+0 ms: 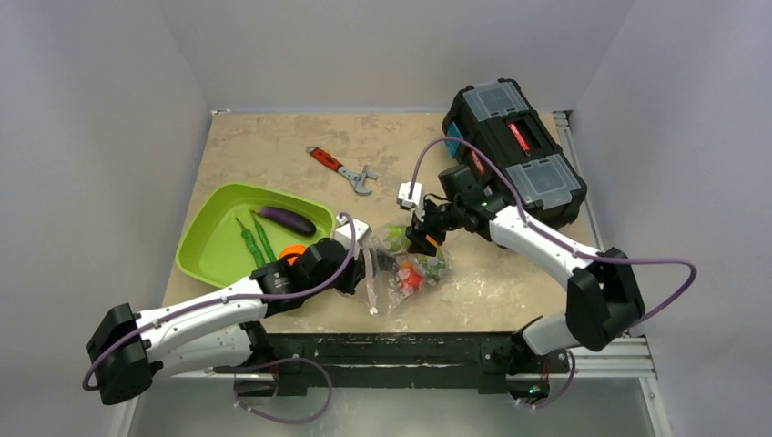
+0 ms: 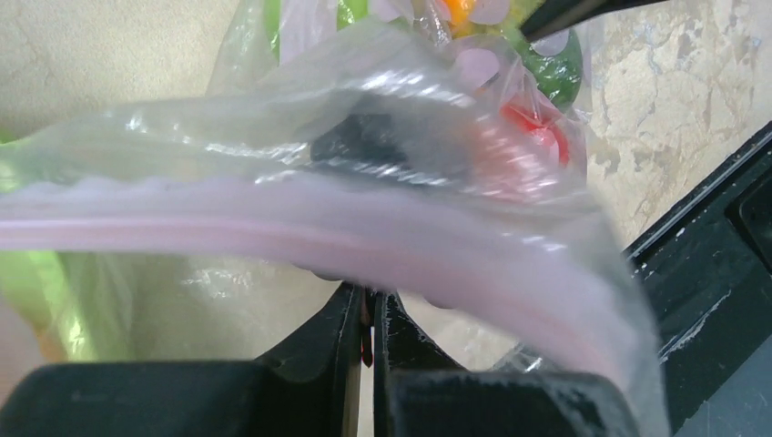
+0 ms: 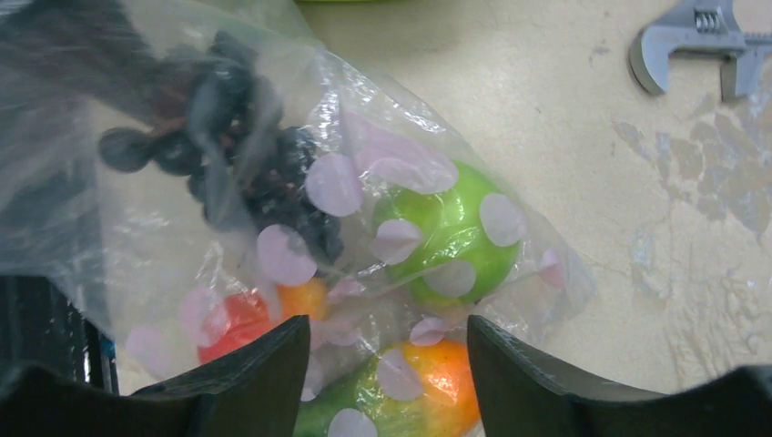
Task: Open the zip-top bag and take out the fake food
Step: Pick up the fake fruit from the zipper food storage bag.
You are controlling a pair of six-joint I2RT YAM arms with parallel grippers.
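Centrally, on a mottled beige surface (image 1: 264, 146), a clear, crinkly zip-top bag (image 1: 401, 271) dotted with pale pink circles is seen. Its pink zip strip (image 2: 273, 237) curves across the left wrist view. Glossy plastic fake food (image 3: 446, 237) is bunched inside: a round green piece, dark grapes (image 3: 246, 155), orange and red bits. The left end effector (image 2: 369, 319) is pinched shut on the bag's edge. The right end effector (image 3: 389, 339) is held parted, its black fingers straddling the bulging plastic.
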